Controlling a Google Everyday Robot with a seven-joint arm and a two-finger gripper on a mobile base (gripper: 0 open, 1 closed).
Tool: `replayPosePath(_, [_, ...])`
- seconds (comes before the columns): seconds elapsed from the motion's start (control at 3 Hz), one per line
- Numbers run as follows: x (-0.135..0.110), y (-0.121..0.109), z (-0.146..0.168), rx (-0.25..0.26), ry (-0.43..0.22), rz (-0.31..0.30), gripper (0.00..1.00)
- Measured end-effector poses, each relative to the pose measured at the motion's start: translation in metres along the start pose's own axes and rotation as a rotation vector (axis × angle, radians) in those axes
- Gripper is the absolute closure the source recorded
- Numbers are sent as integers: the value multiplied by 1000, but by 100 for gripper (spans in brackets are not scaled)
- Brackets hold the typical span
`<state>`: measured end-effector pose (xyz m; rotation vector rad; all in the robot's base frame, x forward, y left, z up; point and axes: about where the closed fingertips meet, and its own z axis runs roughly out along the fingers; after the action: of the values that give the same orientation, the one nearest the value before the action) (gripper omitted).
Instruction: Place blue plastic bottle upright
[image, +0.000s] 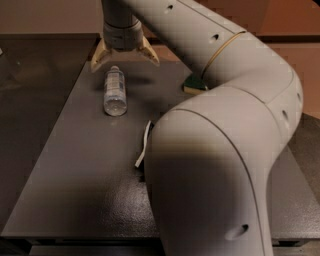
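We have the claw (125, 63) at the far end of the surface (75, 195), low over it, its two pale fingers (99, 56) splayed wide apart with nothing between them; the blue plastic bottle (115, 91) lies flat on its side on the left half of the surface, so the standing-up is all ahead of us; now the thing that matters: the bottle sits just on the near side of the claw, cap end pointing away from us and tucked almost under the gap between the fingers, base pointing back toward the camera; its long axis runs front to back, while the fingers are spread left to right, so the opening lies across the bottle's width, which looks to us the right way round for a pinch; whether the claw is directly over the cap or a little behind it we cannot tell from this angle; to the right, well apart from the bottle, a green sponge (192, 86) peeps out from behind the arm (220, 150), which fills the right of our view and hides much of the surface; a thin pale strip (143, 145) shows at the arm's edge, and we cannot say what it is; our guess for the next move: come toward us a little and down, close across the body, lift, swing the base down; that round body may roll sideways if one finger touches first.
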<state>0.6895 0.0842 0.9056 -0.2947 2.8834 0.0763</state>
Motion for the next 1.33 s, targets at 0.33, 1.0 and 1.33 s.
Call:
replayPosePath(0.33, [-11,8,13,17,7,32,0])
replayPosePath(1.0, [-24,13,41,53,28,75,0])
replayPosePath(1.33, [-24,16,54,59,55,87,0])
